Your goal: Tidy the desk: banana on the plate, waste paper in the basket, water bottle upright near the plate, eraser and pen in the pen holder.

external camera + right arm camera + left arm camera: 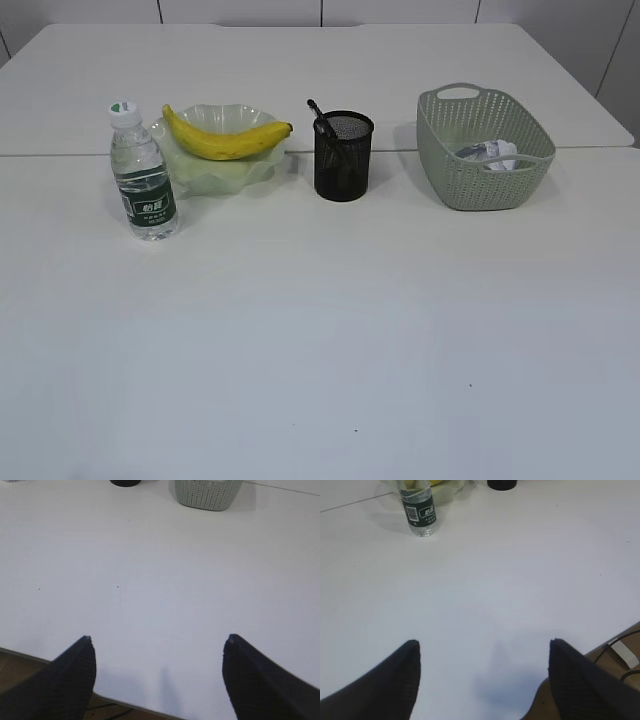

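On the white table (320, 330): one clear plastic water bottle with a green label (143, 172), one yellow banana (226, 138), one pale green wavy-rimmed plate (215, 170), one black mesh pen holder (343, 155), one black pen (321, 116), one grey-green woven plastic basket (483, 148), one crumpled white waste paper (493, 154).

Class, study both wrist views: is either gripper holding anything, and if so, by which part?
Nothing is held. The left gripper and the right gripper both stand open over bare table, with only empty space between their fingers.
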